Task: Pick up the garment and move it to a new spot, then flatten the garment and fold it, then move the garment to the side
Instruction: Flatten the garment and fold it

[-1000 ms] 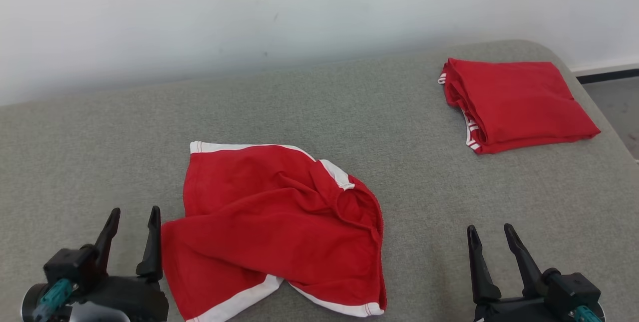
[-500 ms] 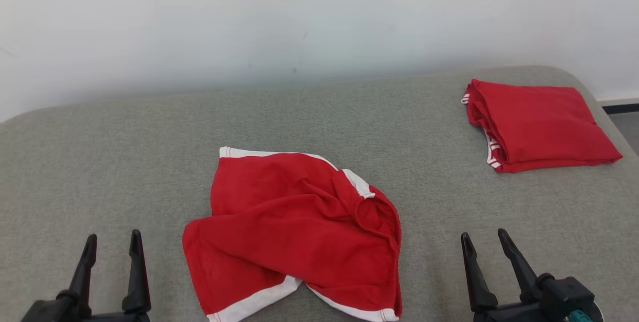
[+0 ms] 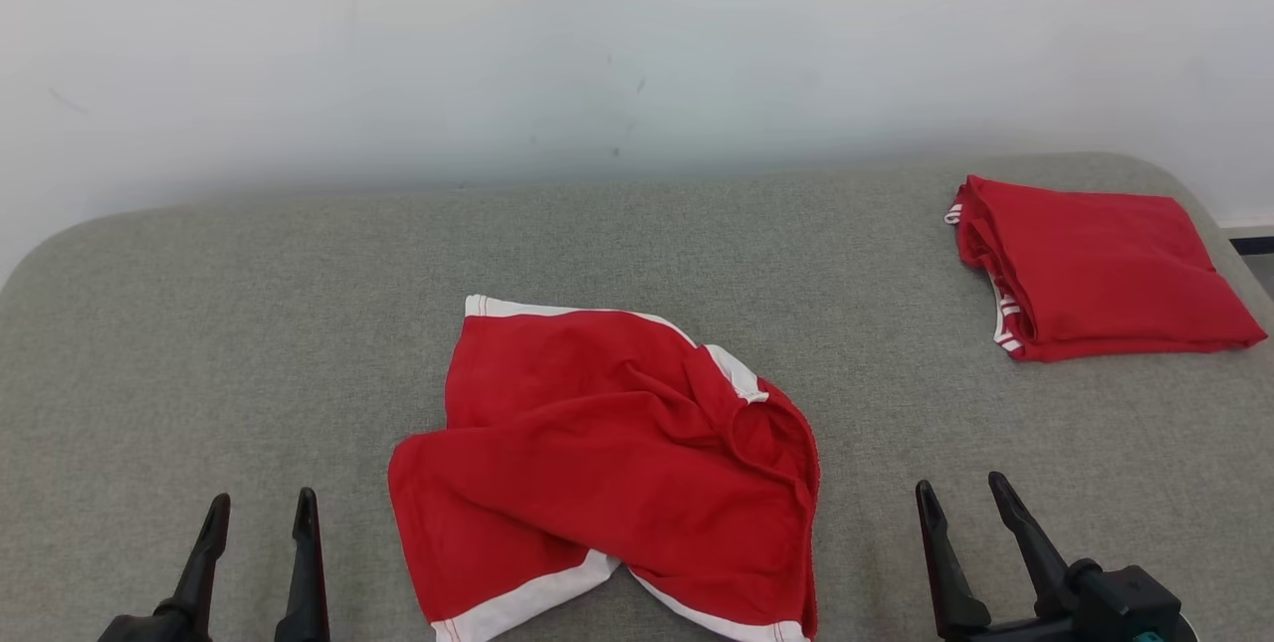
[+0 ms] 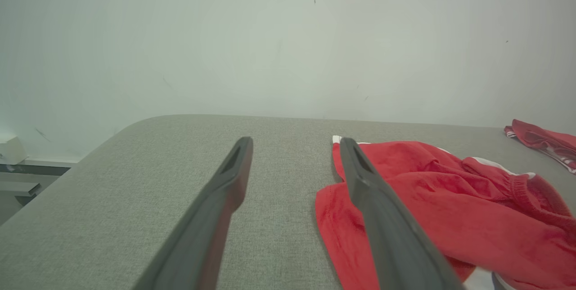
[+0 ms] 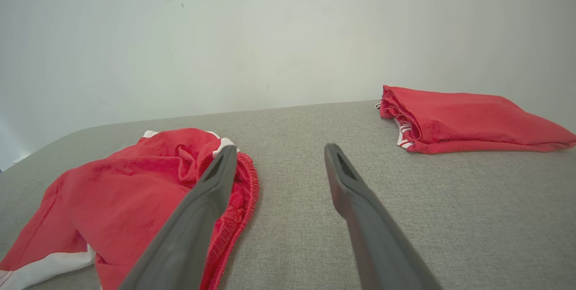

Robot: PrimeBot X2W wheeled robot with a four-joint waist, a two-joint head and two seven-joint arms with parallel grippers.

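Both arms sit low at the near edge of the grey padded surface [image 3: 249, 323], fingers pointing forward at the wall [image 3: 637, 45]. The left gripper [image 3: 262, 503] is just left of the red shorts [image 3: 597, 483], jaws spread wide, nothing held. It doesn't touch the cloth. The right gripper [image 3: 960, 485] is over bare surface, apart from the shorts, also wide open and empty. The shorts lie crumpled mid-surface, white trim showing, waistband bunched on the right. A folded red garment [image 3: 1105, 269] lies at the far right corner.
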